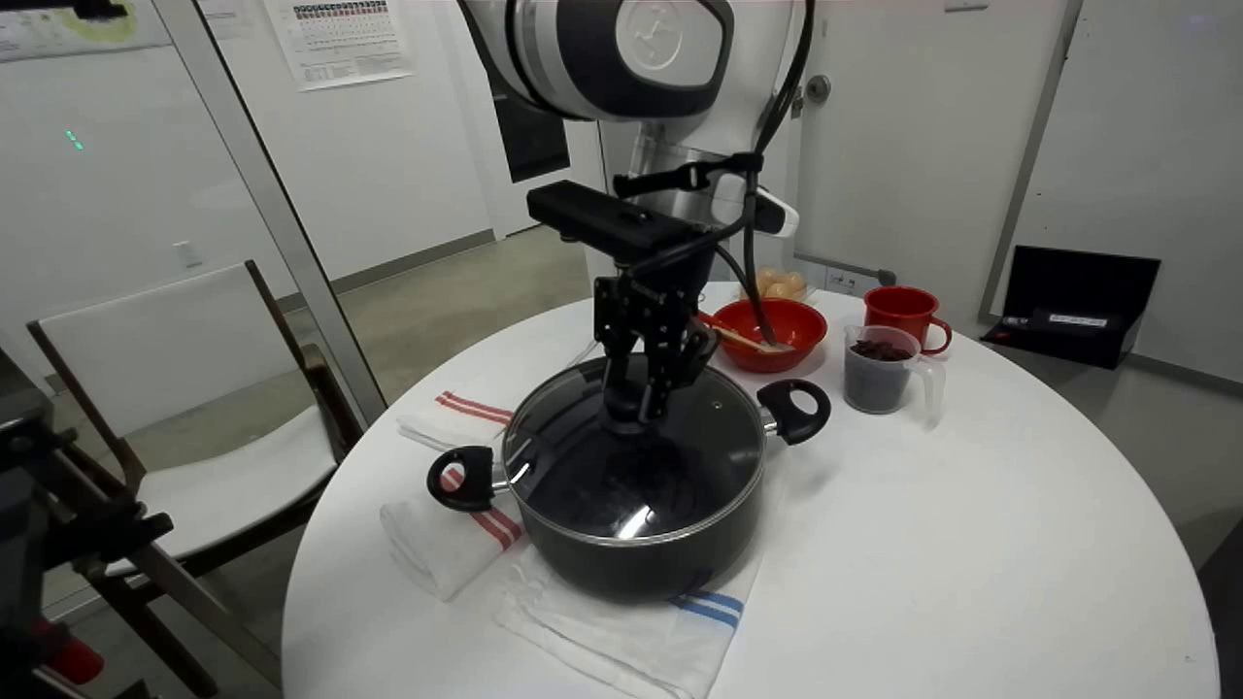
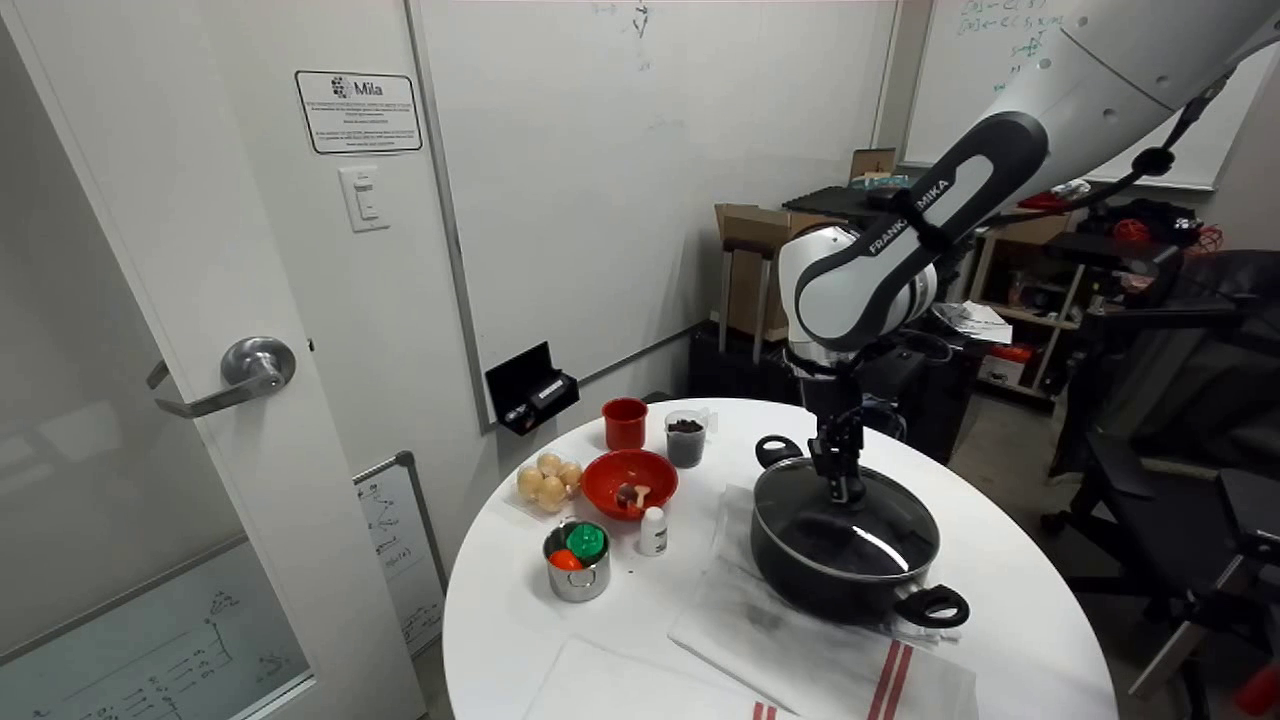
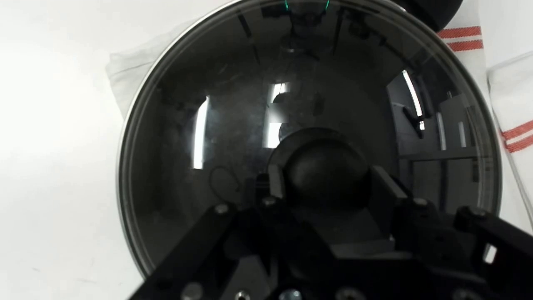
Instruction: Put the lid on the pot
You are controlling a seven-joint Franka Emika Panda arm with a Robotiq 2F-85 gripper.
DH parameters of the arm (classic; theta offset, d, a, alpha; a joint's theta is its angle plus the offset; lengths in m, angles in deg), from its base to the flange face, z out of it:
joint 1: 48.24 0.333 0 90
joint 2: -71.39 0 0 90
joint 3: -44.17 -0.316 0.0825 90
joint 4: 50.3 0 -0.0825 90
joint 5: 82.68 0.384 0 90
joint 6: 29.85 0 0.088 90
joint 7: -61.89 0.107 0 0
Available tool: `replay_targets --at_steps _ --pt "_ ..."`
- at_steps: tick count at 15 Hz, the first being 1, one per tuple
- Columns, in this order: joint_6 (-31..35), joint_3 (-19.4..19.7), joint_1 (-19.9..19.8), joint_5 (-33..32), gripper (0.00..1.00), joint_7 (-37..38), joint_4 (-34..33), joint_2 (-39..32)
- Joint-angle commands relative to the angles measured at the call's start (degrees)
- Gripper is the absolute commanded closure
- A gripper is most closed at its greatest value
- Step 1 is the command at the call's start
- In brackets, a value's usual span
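Observation:
The clear glass lid (image 1: 680,490) with its thin metal rim lies level on top of the black pot (image 1: 631,568), its rim lined up with the pot's rim in both exterior views. The lid (image 2: 795,525) and pot (image 2: 810,590) also show from a different angle. My gripper (image 1: 636,400) points down at the lid's centre, as it also does in an exterior view (image 2: 846,490). In the wrist view, the gripper's fingers (image 3: 329,183) stand against both sides of the lid's black knob and appear closed on it. The lid (image 3: 183,96) fills most of that view.
Striped towels (image 1: 621,631) lie under and beside the pot. Behind it stand a red bowl (image 1: 767,359), a red mug (image 1: 898,311) and a clear measuring cup (image 1: 879,374). A metal cup (image 2: 578,578), a white bottle (image 2: 653,532) and eggs (image 2: 548,482) stand near the bowl.

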Motion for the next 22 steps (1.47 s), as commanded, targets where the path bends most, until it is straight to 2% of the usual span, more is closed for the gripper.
replay_targets --at_steps 1,14,15,16,17,20,22 --pt "0.26 0.78 0.65 0.86 0.75 1.10 1.33 1.43" --pt "1.45 2.71 2.77 0.11 0.75 5.83 1.77 1.58" --pt "1.54 2.70 2.81 0.15 0.53 5.84 1.82 1.61" --pt "1.67 2.70 2.86 0.16 0.25 5.82 1.94 1.69" --pt "1.96 2.69 2.94 0.15 0.24 5.85 2.23 1.88" --pt "3.18 2.78 3.44 0.01 0.05 6.34 3.66 3.15" --pt "4.42 2.81 3.97 -0.09 0.00 6.94 5.49 4.61"
